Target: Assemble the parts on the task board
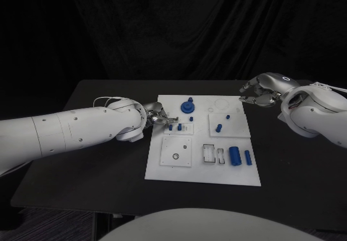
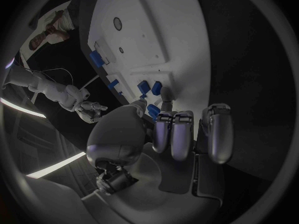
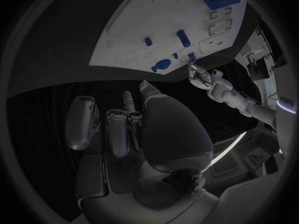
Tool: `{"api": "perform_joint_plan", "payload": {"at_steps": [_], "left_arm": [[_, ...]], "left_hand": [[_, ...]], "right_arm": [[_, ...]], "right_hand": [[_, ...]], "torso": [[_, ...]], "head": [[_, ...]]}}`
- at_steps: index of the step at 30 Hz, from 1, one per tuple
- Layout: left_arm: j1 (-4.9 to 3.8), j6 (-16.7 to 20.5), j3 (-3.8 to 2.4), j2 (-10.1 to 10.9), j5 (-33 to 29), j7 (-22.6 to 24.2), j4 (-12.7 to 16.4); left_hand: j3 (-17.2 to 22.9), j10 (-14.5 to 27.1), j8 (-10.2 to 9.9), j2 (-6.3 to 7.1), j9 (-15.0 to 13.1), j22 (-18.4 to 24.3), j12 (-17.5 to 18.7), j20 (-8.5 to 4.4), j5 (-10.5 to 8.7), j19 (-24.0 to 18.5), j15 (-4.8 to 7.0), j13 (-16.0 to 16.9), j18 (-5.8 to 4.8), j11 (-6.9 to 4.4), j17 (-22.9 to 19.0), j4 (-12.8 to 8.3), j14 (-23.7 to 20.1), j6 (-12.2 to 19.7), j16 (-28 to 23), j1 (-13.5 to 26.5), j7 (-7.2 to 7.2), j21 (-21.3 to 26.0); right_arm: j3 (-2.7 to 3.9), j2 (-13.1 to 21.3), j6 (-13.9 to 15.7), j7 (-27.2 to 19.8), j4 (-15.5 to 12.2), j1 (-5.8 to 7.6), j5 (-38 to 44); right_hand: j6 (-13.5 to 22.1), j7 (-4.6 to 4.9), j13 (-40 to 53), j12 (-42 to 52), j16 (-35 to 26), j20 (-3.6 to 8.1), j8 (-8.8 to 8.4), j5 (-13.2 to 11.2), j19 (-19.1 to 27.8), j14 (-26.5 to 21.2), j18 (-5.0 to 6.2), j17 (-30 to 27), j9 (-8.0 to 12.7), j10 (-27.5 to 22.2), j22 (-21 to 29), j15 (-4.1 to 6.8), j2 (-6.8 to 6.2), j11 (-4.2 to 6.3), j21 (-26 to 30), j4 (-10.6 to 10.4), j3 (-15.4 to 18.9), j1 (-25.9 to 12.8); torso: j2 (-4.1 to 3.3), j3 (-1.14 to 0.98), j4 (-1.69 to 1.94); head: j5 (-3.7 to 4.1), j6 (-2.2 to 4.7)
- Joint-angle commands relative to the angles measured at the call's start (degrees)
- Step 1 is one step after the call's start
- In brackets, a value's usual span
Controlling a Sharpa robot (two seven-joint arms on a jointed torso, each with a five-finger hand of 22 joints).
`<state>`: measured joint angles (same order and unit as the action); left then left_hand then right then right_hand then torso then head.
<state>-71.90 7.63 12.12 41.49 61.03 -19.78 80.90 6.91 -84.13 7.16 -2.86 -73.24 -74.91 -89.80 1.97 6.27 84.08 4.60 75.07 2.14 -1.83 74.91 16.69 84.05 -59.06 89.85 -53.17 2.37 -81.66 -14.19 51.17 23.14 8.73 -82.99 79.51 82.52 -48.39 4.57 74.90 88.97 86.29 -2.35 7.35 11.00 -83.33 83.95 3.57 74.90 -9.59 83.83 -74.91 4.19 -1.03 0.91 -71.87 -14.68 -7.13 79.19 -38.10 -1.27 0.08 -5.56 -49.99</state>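
The white task board point(image 1: 202, 173) lies mid-table. On it stand a round blue part with a peg point(image 1: 188, 106), two small blue pegs point(image 1: 175, 127) on a raised plate, more pegs point(image 1: 223, 122) to their right, and two blue cylinders point(image 1: 240, 155) near the front. My left hand point(image 1: 158, 116) hovers at the board's left edge beside the two pegs point(image 2: 149, 87). It holds nothing between thumb and fingers. My right hand point(image 1: 256, 94) hangs over the board's back right corner, its fingers loosely bent with nothing in them.
A square plate with a round hole point(image 1: 176, 156) sits at the board's front left. Two rectangular slots point(image 1: 214, 154) lie beside the cylinders. Bare black table point(image 1: 94, 165) surrounds the board. My left forearm point(image 1: 65, 133) stretches over the table's left side.
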Motion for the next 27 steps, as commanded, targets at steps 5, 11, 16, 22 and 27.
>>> {"api": "perform_joint_plan", "payload": {"at_steps": [5,11,16,22,27], "left_arm": [[0.15,0.27,-0.03,0.10,-0.12,0.95,-0.15],[0.15,4.33,-0.03,0.61,-0.12,5.49,0.08],[0.15,12.64,-0.04,1.89,-0.12,14.83,1.06],[-0.13,22.37,-0.04,3.53,-0.12,28.22,2.16],[-1.35,22.44,-0.05,3.64,-0.12,37.80,1.17]], "left_hand": [[-1.26,-5.87,-0.21,-0.93,-0.24,-11.16,-0.20,0.28,-0.15,0.53,-0.37,14.93,0.27,0.39,15.09,0.01,5.95,-0.62,0.15,1.24,0.18,0.37],[-2.57,-5.87,0.45,-2.85,-1.43,-11.37,-0.20,0.20,1.53,0.71,-0.28,14.93,0.21,0.25,15.09,-0.03,5.95,-0.88,0.15,2.08,-0.01,0.20],[-3.45,-5.87,2.45,-2.55,-3.42,-11.75,-0.20,-0.06,6.35,1.08,0.00,14.93,0.07,-0.06,15.09,-0.29,5.95,-0.45,0.15,-1.74,-0.44,-0.26],[-3.31,-5.87,1.36,-0.92,-2.96,-10.83,-0.20,0.54,10.67,-1.21,-1.10,14.93,0.77,1.38,15.09,-0.97,5.95,9.61,0.15,-10.43,1.56,3.07],[-2.41,-2.74,-0.77,-0.44,-1.10,-8.29,2.62,2.94,12.46,-9.83,-4.09,13.33,2.54,4.55,11.01,-0.29,2.39,20.60,-2.18,-18.73,5.27,12.66]], "right_arm": [[0.04,0.01,-0.47,1.06,-0.02,-0.16,0.18],[0.04,0.15,-0.34,1.06,-0.13,-0.16,0.18],[0.04,0.53,0.04,1.01,-0.37,-0.15,0.18],[0.04,0.76,0.45,1.05,-0.41,-0.14,0.18],[0.04,0.81,0.58,1.12,-0.34,-0.13,0.18]], "right_hand": [[-0.54,0.09,13.75,-0.28,-0.26,-0.08,-0.36,0.72,0.31,4.85,0.35,11.83,0.14,4.59,-9.88,-0.25,0.00,-0.39,0.43,0.56,-0.18,0.66],[-0.55,0.09,13.78,-0.25,-0.27,-0.08,-0.37,0.85,0.31,4.85,0.35,11.83,0.16,4.62,-9.88,-0.25,0.01,-0.40,0.42,0.58,-0.22,0.69],[-0.56,0.09,13.78,-0.25,-0.23,-0.08,-0.37,0.94,0.31,4.86,0.35,11.85,0.17,4.62,-9.88,-0.25,0.03,-0.40,0.44,0.57,-0.24,0.70],[-0.58,0.09,13.75,-0.28,-0.24,-0.08,-0.37,1.03,0.29,4.86,0.34,11.85,0.19,4.59,-9.89,-0.25,0.04,-0.40,0.39,0.57,-0.26,0.70],[-0.60,0.09,13.75,-0.27,-0.25,-0.08,-0.37,1.05,0.29,4.85,0.34,11.84,0.19,4.59,-9.89,-0.25,0.04,-0.40,0.40,0.56,-0.26,0.69]], "torso": [[-0.01,0.03,0.03],[-0.02,0.01,0.04],[0.03,-0.01,0.01],[0.04,-0.01,-0.03],[0.05,0.00,-0.04]], "head": [[-0.04,-0.01],[0.06,-0.01],[0.32,-0.01],[0.42,-0.01],[0.42,-0.01]]}}
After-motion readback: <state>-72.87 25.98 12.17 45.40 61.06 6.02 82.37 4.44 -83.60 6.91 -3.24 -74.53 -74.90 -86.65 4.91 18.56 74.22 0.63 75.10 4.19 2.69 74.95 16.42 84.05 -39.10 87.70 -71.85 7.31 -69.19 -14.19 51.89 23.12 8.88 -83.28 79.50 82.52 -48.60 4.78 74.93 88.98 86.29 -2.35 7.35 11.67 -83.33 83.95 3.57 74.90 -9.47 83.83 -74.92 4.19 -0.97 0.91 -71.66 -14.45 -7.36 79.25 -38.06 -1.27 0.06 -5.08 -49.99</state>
